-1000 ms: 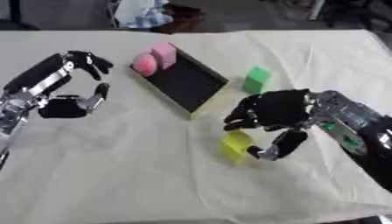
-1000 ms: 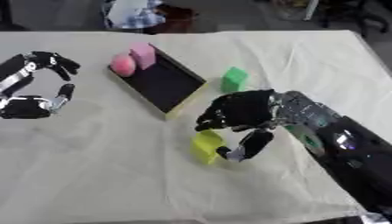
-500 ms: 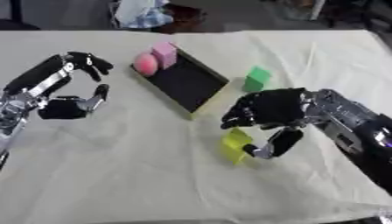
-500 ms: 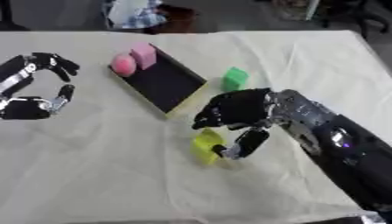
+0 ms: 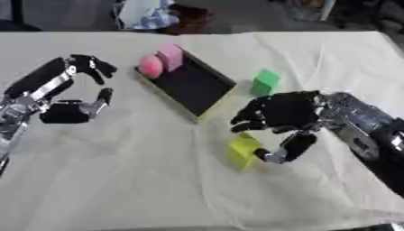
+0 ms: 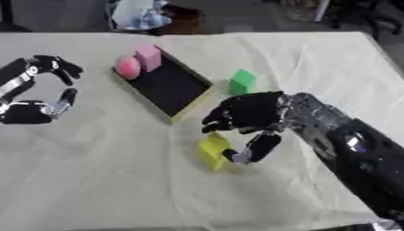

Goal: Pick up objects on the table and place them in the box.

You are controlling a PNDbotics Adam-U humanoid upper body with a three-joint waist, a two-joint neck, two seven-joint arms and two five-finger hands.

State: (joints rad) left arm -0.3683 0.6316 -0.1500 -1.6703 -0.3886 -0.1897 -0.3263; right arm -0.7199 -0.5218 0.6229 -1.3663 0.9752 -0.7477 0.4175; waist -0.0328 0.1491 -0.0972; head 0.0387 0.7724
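Left eye view: box (image 5: 211, 100), shallow rectangular tray w/ black floor & pale yellowish rim, sits askew on a cream cloth-covered table (image 5: 118, 171). In its far corner, a pink ball (image 5: 151, 66) & a pink block (image 5: 170, 57), side by side, touching. Green block (image 5: 265, 82), matte cube, just right of the box, on the cloth. Yellow block (image 5: 245, 150), boxy, matte, tilted, lies in front of the box's near corner. Right hand (image 5: 282, 116), black w/ silver wrist, arches over the yellow block, fingers curled down, thumb tip at the block's right side; whether it actually grips it — cannot tell, contact is blurred. Left hand (image 5: 69, 108) well left of the box, fingers and thumb spread in a wide C, holding nothing. Right eye view: same layout; the yellow block's right edge is partly hidden behind the thumb; right forearm is cut off at the picture's lower right corner. Cloth shows soft creases near the box.
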